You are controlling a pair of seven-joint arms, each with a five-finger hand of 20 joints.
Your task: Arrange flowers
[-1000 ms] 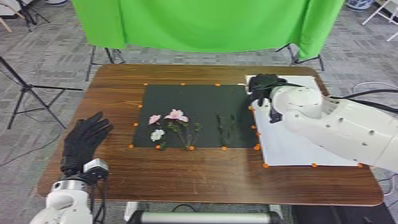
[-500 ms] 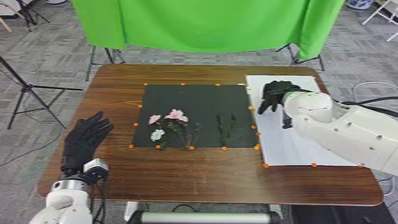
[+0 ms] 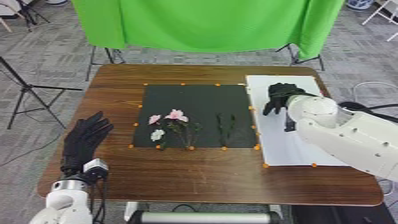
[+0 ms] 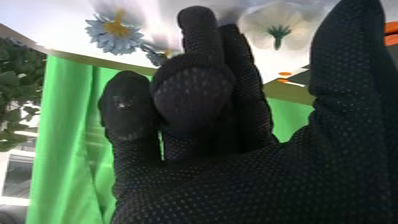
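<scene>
Blue flower [image 4: 115, 40] and white flower [image 4: 272, 19] lie near the right hand [image 3: 282, 94], its fingers loosely bent, thumb apart; the left hand [image 3: 84, 137] has straight fingers.

Apparently a robotics lab: green cloth backdrop [image 3: 209, 25], black tripod [image 3: 27, 87], white robot arms [image 3: 342, 132], grey floor [image 3: 355, 62]
</scene>
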